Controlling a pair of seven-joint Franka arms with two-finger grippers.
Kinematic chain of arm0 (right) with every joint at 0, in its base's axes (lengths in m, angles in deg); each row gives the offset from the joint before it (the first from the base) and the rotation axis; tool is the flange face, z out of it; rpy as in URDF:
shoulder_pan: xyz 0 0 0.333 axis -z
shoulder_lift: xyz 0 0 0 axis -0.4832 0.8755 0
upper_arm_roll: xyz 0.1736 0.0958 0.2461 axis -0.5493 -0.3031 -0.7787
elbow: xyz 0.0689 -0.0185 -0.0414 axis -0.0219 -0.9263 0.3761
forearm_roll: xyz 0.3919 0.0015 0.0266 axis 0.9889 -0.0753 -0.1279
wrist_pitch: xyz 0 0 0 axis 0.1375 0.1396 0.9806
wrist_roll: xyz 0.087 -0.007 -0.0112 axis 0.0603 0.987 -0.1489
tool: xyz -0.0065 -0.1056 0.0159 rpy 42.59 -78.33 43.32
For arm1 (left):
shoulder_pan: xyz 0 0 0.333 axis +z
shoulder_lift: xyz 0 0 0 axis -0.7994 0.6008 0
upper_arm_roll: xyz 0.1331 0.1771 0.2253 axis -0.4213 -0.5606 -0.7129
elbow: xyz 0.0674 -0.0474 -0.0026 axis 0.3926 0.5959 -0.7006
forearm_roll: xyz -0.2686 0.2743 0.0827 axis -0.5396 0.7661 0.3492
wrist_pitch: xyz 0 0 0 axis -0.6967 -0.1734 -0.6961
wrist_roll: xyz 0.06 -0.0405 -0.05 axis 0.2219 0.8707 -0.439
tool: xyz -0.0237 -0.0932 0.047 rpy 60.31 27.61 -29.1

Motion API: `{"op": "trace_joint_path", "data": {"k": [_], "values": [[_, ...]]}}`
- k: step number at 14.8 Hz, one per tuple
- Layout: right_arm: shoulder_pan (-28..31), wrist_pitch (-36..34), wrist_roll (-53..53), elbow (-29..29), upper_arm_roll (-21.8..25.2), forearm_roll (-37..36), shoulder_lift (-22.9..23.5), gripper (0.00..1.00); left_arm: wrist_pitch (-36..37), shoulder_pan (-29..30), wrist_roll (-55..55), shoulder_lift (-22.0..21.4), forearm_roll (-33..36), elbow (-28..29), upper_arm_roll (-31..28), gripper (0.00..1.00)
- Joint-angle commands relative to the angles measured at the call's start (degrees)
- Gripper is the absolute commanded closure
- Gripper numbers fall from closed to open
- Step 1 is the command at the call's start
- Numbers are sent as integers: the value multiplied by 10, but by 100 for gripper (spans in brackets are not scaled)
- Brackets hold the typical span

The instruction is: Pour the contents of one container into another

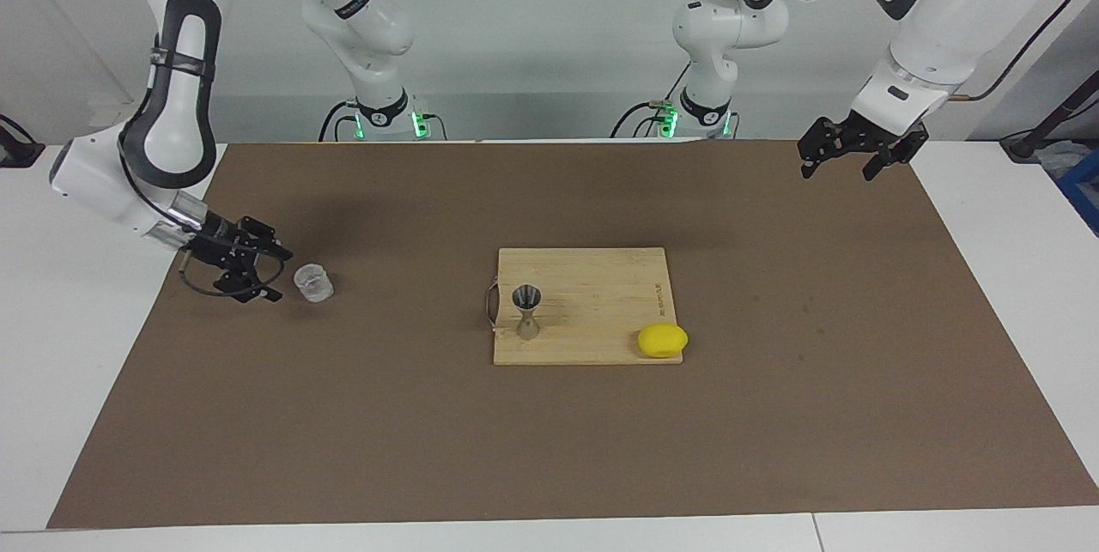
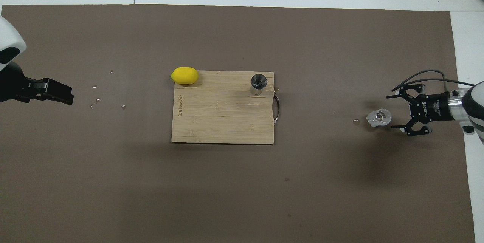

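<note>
The clear ribbed glass cup (image 1: 313, 282) (image 2: 379, 117) stands on the brown mat toward the right arm's end of the table. My right gripper (image 1: 282, 276) (image 2: 393, 109) is open and low, level with the cup, its fingertips just short of the cup and not around it. The silver hourglass jigger (image 1: 526, 312) (image 2: 259, 83) stands upright on the wooden cutting board (image 1: 592, 286) (image 2: 219, 118), near the board's handle end. My left gripper (image 1: 846, 159) (image 2: 56, 93) is open and empty, raised over the mat at the left arm's end, where it waits.
A yellow lemon (image 1: 662, 340) (image 2: 184, 75) lies at the board's corner farthest from the robots, toward the left arm's end. Small water drops (image 2: 96, 101) lie on the mat near the left gripper, and one drop (image 2: 356, 121) lies beside the cup.
</note>
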Motion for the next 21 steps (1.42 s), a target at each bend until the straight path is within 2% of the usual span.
{"op": "trace_joint_path", "data": {"k": [1,5,11,14,18,21], "values": [[3,-5,40,-19,-5,-50,-44,1,-10,-5,-6,-16,-5,18,-7,0],[-37,-6,121,-15,-7,-130,-70,1,-10,-5,-6,-16,-5,18,-7,0],[-176,-8,197,-8,-8,-299,-94,1,-10,-6,-6,-16,-5,18,-7,0],[-228,-45,204,47,-10,-373,-96,1,-10,-5,-6,-16,-5,18,-7,0],[-248,-151,205,178,-12,-388,-89,1,-10,-5,-6,-15,-5,18,-7,0],[-248,-195,215,229,-12,-386,-93,1,-10,-6,-6,-16,-5,18,-7,0]]}}
